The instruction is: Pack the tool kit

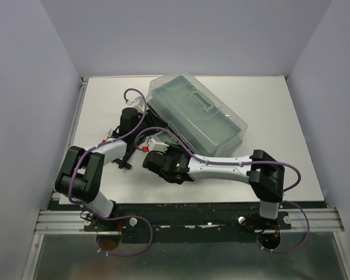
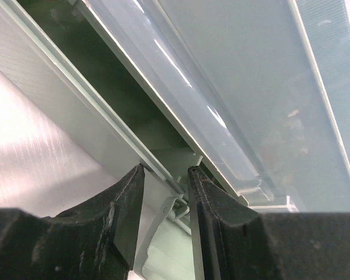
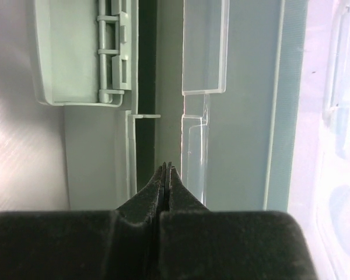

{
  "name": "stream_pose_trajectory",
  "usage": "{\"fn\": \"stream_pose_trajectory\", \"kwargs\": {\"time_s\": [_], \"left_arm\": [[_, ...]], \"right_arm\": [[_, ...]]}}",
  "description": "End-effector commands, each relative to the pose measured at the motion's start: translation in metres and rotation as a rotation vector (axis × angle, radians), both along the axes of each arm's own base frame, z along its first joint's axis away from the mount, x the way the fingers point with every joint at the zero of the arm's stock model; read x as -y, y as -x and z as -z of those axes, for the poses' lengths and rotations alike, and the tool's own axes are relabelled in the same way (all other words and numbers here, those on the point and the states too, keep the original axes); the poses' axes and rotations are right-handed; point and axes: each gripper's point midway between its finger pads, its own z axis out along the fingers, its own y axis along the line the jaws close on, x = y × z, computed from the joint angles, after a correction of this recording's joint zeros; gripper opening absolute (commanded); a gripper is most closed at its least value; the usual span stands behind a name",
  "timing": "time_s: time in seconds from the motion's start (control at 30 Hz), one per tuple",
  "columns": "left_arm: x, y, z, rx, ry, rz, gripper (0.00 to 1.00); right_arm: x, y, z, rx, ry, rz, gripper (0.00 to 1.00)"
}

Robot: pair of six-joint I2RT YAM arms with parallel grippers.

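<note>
The tool case [image 1: 195, 111] is translucent grey-green plastic with its lid down, at the middle back of the table. My left gripper [image 1: 141, 116] is at the case's left front side. In the left wrist view [image 2: 166, 169] its jaws stand a little apart, and a pale latch [image 2: 170, 209] shows in the gap, below the lid's edge [image 2: 251, 87]. My right gripper [image 1: 162, 143] is at the case's front side. It is shut and empty [image 3: 166, 166], with its tips at the dark seam [image 3: 146, 134] between lid and base. Loose tools lie on the table by my left arm.
The same latch [image 3: 114, 58] of the case shows at the upper left of the right wrist view. White walls enclose the table [image 1: 280, 128] on three sides. The arms' black mounting rail [image 1: 186, 213] runs along the near edge.
</note>
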Motion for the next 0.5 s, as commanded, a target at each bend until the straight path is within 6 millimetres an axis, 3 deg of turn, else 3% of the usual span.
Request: {"fn": "stream_pose_trajectory", "kwargs": {"time_s": [0.0, 0.47], "left_arm": [[-0.017, 0.01, 0.051, -0.124, -0.119, -0.03, 0.44], [-0.019, 0.009, 0.053, -0.127, -0.134, -0.036, 0.43]], "right_arm": [[0.011, -0.013, -0.031, 0.11, 0.006, 0.041, 0.03], [0.029, -0.029, -0.099, 0.219, -0.034, 0.068, 0.03]]}}
